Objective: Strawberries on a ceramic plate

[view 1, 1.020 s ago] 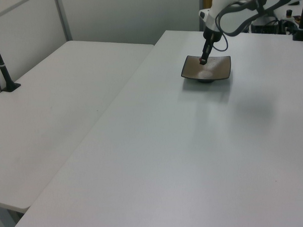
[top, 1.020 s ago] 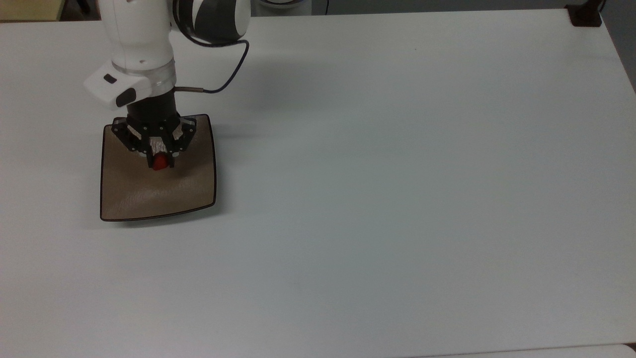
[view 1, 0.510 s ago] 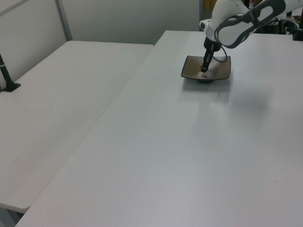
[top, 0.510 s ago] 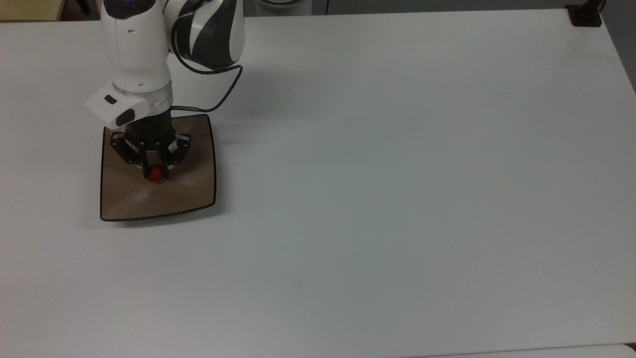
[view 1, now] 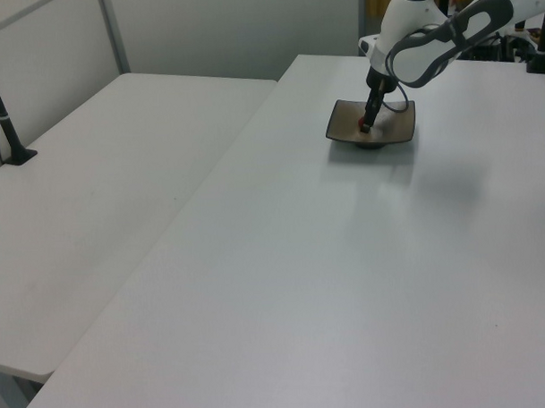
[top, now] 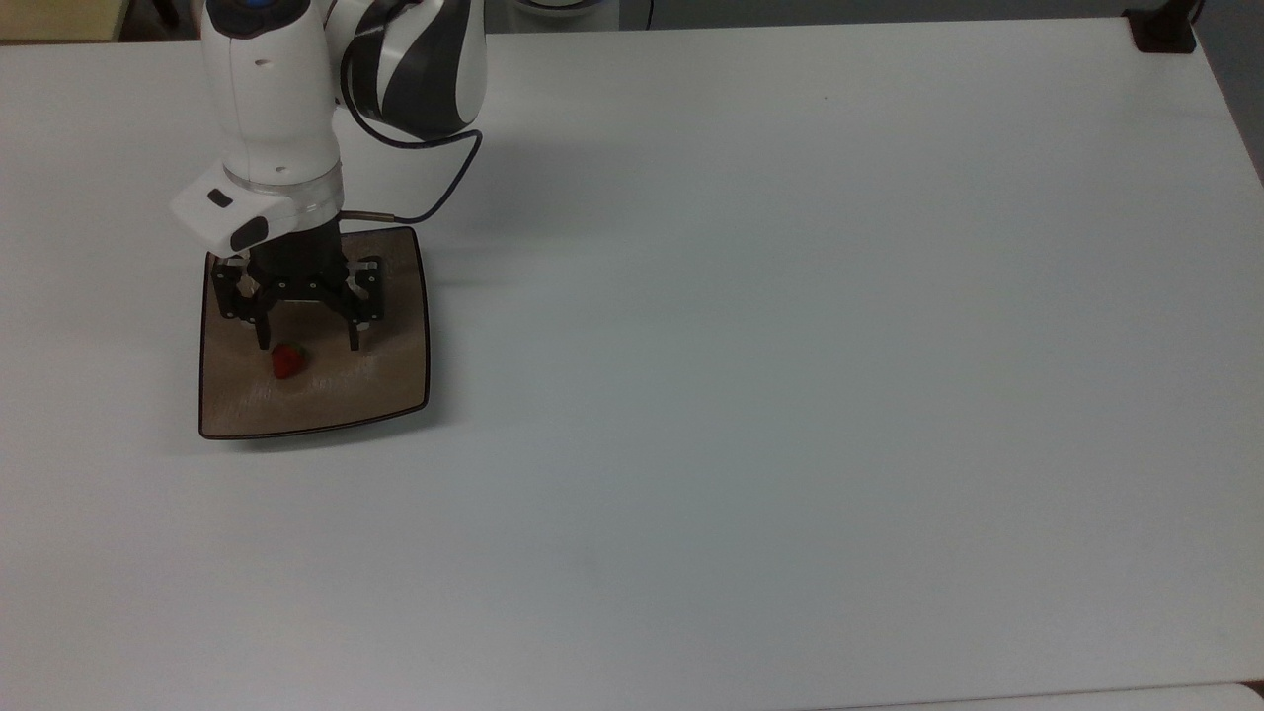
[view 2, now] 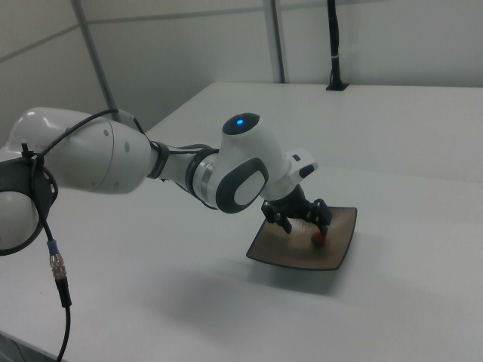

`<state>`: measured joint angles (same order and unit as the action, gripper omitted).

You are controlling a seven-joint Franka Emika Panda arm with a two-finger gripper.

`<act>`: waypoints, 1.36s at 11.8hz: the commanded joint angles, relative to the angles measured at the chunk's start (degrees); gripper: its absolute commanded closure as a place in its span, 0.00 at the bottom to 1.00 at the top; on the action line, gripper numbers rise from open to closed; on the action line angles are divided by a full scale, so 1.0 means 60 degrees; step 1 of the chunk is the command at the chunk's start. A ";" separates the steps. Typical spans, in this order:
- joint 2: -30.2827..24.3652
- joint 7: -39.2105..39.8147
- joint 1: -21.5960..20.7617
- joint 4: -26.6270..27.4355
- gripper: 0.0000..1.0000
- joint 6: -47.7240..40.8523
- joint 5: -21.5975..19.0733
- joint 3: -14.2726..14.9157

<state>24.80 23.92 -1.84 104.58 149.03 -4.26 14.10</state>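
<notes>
A small red strawberry (top: 287,359) with a dark green cap lies on the square tan-brown ceramic plate (top: 380,385), near the plate's middle. The same strawberry (view 2: 319,240) rests on the plate (view 2: 339,253) in the right view. My gripper (top: 308,345) hangs just above the plate with its two black fingers spread wide, open, and the strawberry sits below and between them, free of both. In the left view the gripper (view 1: 366,124) stands over the plate (view 1: 397,128) at the far end of the table.
The white table (top: 790,346) stretches wide to the top view's right of the plate. A black post base (top: 1163,30) stands at the top view's upper right corner. A second white table (view 1: 93,201) lies at the left view's left.
The gripper came down over the plate with the strawberry in it, then spread its fingers. The strawberry now lies loose on the plate.
</notes>
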 commanded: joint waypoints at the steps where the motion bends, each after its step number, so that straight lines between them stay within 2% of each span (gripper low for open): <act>1: -0.0602 0.0042 -0.0045 0.0075 0.00 -0.0663 0.0051 0.0053; 3: -0.1186 0.0057 -0.0030 -0.0056 0.00 -0.1717 0.0051 0.0053; 6: -0.2269 -0.0002 -0.0088 -0.0846 0.00 -0.4671 0.0036 0.0053; 9: -0.3500 -0.0089 -0.0132 -0.1082 0.00 -0.6682 -0.0110 0.0038; 11: -0.3883 -0.1022 -0.0191 -0.1577 0.00 -0.8074 -0.0344 0.0038; 13: -0.4234 -0.1916 -0.0467 -0.2048 0.00 -0.9028 -0.0345 -0.0005; 15: -0.4645 -0.2504 -0.0761 -0.2050 0.00 -0.9295 -0.0359 -0.0108; 16: -0.4646 -0.2797 -0.0878 -0.2064 0.00 -0.9296 -0.0359 -0.0427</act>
<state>-1.76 11.55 -5.02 92.25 94.92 -5.69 13.39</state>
